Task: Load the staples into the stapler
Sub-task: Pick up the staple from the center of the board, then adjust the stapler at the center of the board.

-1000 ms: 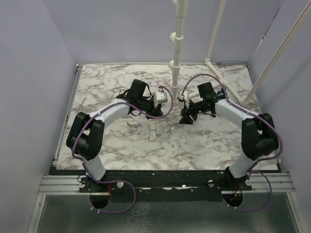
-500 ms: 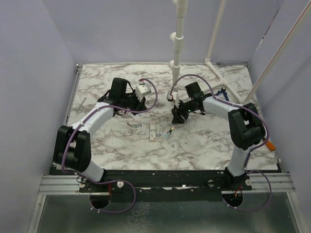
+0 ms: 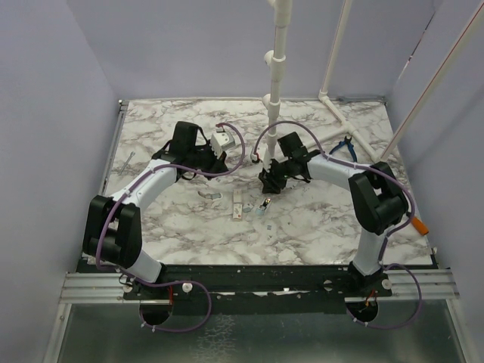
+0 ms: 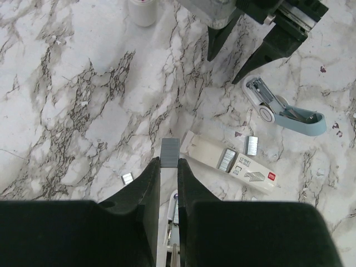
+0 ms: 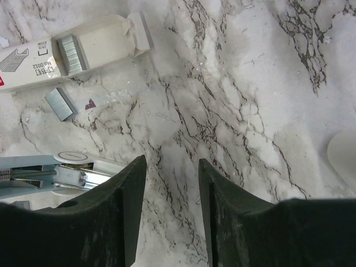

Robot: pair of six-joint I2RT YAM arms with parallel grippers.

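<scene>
The left fingers (image 4: 179,172) are staying shut tight on the short silvery-grey strip of staples (image 4: 169,151), holding it up over the marble bench (image 4: 83,100). The right fingers (image 5: 133,189) are apart with nothing between them. They are slowly narrowing and have been sliding left toward the little white and light blue stapler (image 5: 78,169), which is lying open just beside them. I think the right arm is getting ready to steady it for loading.

1. We see a counter (image 4: 83,111) patterned as white marble with grey-black veins.
2. We see a stapler (image 4: 283,108) in white and light blue.
3. We see silvery-grey staples (image 4: 169,151), black fingers (image 4: 146,192) and a cream box (image 4: 206,153).
</scene>
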